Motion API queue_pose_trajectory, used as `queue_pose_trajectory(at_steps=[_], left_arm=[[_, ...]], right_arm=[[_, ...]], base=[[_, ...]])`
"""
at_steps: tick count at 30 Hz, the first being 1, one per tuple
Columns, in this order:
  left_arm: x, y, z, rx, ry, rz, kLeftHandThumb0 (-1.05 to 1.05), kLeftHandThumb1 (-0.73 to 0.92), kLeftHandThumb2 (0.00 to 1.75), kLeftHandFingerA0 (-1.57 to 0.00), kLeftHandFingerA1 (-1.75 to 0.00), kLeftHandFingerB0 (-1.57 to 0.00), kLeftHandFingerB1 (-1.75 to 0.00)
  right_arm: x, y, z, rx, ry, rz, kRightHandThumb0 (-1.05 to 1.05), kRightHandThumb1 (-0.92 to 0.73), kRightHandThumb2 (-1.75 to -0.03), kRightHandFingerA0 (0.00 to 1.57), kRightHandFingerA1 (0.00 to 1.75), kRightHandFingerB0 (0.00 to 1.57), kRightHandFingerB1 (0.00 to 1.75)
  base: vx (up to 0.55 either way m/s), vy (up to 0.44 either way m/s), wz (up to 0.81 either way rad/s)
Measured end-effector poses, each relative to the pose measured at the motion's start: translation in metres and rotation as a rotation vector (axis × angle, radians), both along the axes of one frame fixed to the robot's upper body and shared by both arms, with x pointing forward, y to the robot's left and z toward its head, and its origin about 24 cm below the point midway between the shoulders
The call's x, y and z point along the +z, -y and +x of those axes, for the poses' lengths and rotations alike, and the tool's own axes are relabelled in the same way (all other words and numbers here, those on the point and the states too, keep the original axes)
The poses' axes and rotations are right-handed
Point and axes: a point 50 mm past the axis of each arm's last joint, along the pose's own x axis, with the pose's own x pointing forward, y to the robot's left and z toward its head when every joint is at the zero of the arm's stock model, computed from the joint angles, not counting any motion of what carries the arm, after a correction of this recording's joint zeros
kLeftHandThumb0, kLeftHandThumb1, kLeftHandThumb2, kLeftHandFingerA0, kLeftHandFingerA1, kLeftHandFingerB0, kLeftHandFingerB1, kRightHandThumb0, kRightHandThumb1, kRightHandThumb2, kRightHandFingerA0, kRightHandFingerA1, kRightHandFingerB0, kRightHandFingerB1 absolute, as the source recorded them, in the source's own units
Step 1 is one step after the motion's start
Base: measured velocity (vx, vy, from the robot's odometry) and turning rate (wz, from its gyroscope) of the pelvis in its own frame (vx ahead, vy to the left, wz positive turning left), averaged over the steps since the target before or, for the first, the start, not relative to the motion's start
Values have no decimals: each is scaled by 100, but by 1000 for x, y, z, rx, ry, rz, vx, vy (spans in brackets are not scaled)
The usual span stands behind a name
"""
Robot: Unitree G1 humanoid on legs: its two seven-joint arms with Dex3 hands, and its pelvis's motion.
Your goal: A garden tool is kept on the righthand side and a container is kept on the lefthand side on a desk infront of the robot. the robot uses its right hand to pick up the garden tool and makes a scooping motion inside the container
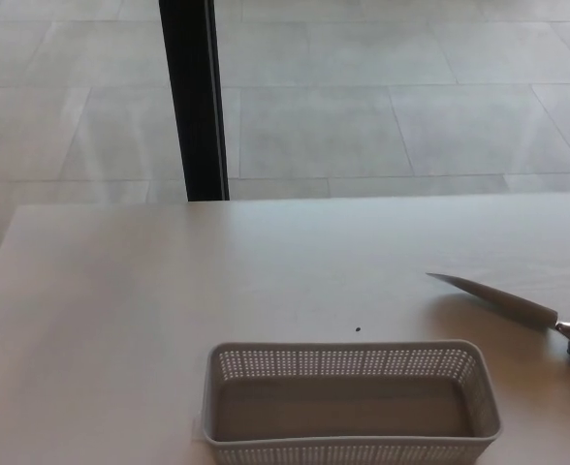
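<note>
Single head view, high, tilted down and forward across the desk (120, 291). Near edge cuts the container (351, 402); right edge cuts the garden tool (503, 302). Tiled floor (382, 97) and dark post (194, 97) beyond.
</note>
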Motion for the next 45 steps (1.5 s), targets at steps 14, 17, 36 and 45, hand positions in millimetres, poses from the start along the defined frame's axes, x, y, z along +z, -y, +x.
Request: queue_pose_trajectory(at_steps=[14,17,36,45], left_arm=[[0,0,0,1,-1,-1,-49,62,59,-63,-65,-58,-51],[0,0,0,1,-1,-1,-49,61,58,-74,-75,-64,-55],[-1,-1,-8,17,-10,-1,-51,61,58,-67,-69,-60,-52],[-1,-1,-8,12,-8,1,-53,61,58,-65,-66,-63,-52]], right_arm=[[-50,-63,42,238,-339,-230,-83,-62,-106,3,39,2,25],[-67,-67,46,256,-429,-262,-87,-65,-106,7,33,7,24],[-101,-83,71,342,-785,-596,-83,-79,-65,22,38,21,28],[-88,-78,87,297,-822,-661,-77,-60,-95,22,49,17,42]], base=[[0,0,0],[0,0,0],[0,0,0],[0,0,0]])
